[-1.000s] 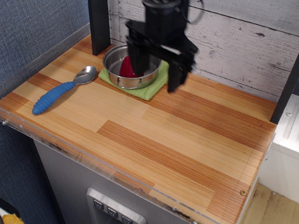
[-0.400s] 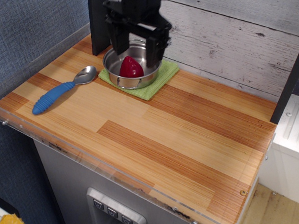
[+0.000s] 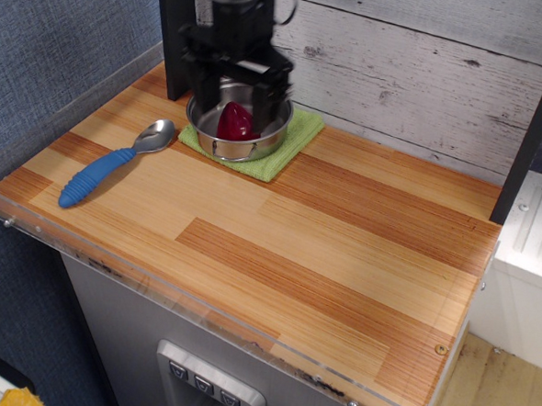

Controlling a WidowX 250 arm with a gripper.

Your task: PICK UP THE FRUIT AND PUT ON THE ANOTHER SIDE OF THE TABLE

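While the glossy red fruit (image 3: 238, 124) sits in a steel bowl (image 3: 218, 143), the hand (image 3: 240, 100) straddles it, unclenched.

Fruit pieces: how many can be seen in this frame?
1. The fruit, a deep-red strawberry shape, sits inside the steel bowl on the green cloth, between the open fingers of the gripper. The gripper could hide part of the bowl.

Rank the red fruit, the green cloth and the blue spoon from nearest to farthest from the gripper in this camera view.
1. The red fruit, in the steel bowl, between the open fingers of the gripper.
2. The green cloth, under the bowl.
3. The blue spoon, at the table's left side.
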